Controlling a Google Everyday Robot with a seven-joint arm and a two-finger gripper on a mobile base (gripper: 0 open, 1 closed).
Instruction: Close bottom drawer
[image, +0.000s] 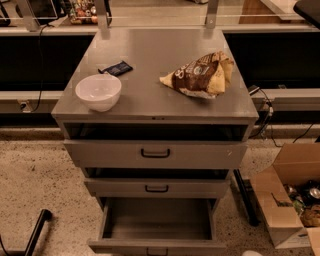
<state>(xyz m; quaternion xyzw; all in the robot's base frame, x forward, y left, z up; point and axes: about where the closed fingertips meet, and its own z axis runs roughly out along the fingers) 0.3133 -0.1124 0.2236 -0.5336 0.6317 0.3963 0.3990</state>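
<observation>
Your gripper is out of view; whether apart or together cannot be told. The bottom drawer (157, 222) stands pulled out below the cabinet, empty. It is rigid metal and likely light-running. Push squarely mid-front.

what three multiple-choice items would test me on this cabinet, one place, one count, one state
1. Where is the white bowl?
A. left on the cabinet top
B. inside a drawer
C. on the floor

2. How many drawers?
A. two
B. three
C. five

3. The bottom drawer is:
A. shut
B. removed
C. pulled out

Answers: 1 A, it sits left of the chip bag; 2 B, three fronts are stacked; 3 C, its bare grey interior shows. The gripper is not in view.
</observation>
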